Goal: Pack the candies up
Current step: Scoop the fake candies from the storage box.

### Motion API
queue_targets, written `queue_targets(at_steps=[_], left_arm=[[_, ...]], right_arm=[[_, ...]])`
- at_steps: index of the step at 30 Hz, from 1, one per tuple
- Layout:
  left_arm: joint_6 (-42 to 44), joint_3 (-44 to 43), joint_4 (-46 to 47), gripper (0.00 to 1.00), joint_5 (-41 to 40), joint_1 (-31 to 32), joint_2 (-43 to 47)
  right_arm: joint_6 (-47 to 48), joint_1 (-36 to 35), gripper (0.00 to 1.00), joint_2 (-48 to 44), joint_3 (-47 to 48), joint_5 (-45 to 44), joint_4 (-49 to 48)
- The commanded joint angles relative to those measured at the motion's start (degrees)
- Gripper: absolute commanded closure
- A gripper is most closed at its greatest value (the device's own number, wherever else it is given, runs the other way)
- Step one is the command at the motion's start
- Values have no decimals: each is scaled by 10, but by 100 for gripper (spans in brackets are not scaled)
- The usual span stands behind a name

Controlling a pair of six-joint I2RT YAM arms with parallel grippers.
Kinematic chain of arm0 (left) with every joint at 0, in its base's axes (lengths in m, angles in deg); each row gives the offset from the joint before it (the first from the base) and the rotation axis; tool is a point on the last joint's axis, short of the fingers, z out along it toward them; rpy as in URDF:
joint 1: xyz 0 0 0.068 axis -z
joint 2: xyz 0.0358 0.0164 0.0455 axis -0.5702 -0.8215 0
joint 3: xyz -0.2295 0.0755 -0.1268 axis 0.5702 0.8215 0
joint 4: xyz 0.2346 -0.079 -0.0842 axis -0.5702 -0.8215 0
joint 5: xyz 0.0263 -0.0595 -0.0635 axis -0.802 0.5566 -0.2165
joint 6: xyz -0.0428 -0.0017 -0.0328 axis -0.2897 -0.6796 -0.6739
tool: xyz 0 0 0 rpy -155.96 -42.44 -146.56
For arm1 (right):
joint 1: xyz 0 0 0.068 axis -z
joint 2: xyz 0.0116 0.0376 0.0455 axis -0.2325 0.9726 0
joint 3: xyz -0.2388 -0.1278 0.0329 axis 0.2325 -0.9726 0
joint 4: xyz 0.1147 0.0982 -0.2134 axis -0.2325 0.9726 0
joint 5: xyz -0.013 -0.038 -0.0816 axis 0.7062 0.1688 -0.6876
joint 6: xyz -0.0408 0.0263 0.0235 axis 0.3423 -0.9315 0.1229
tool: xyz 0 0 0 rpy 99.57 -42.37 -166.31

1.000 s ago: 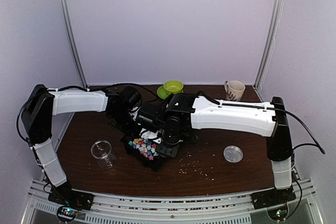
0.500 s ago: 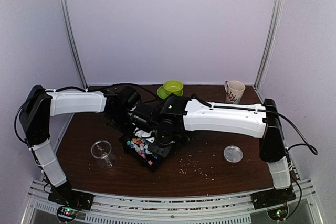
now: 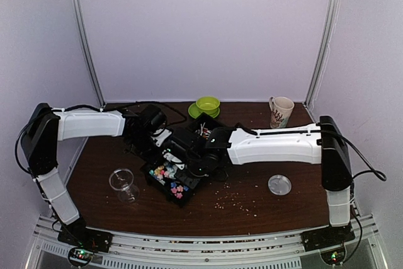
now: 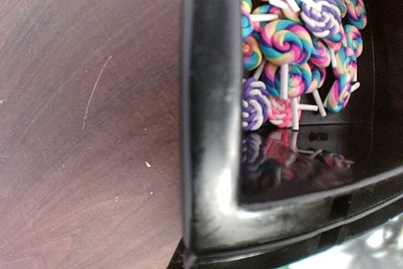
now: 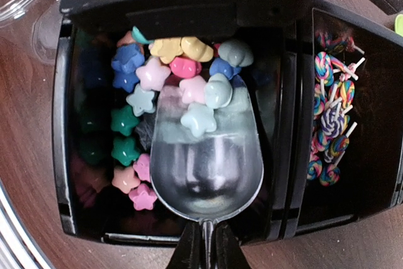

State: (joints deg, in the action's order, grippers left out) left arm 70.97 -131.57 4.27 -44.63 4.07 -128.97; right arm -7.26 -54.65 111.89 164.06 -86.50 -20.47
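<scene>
Top: the black tray (image 3: 157, 183) sits mid-worktop (image 3: 283, 155) with both arms converging on it. The left hand (image 3: 153, 145) is at its far-left corner. The right hand (image 3: 192, 169) comes in from the right, over the star candies (image 3: 165, 171). The clear cup (image 3: 123, 184) stands just left of the tray, on the left arm's side.

Left wrist: we see only the tray wall and the swirl lollipops (image 4: 289, 42). The fingers are out of frame. The hand is pressed nearly together, and we judge it's bracing that wall.

Right wrist: the right hand pinches the handle of the metal scoop (image 5: 205, 168). The scoop's long axis points straight away from the hand, down the star compartment. A few stars sit at its mouth and the pile lies just ahead. The cup is past the tray's far-left corner, so we expect a lift, then forward-left.
</scene>
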Motion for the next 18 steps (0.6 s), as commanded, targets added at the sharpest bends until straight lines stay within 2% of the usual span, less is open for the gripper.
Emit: queue_targets(at_steps=[1,14,18], left_arm=[[0,-26,131,100,88,8,80],[1,-18,136,100,59,4,93],[-6,-17,140,100,74,-3,90]], right_arm=[[18,10,100,20,-64,25,-67],[74,10,100,-34,-248,35,-328],[78,10,100,-43,-283,21,-394]])
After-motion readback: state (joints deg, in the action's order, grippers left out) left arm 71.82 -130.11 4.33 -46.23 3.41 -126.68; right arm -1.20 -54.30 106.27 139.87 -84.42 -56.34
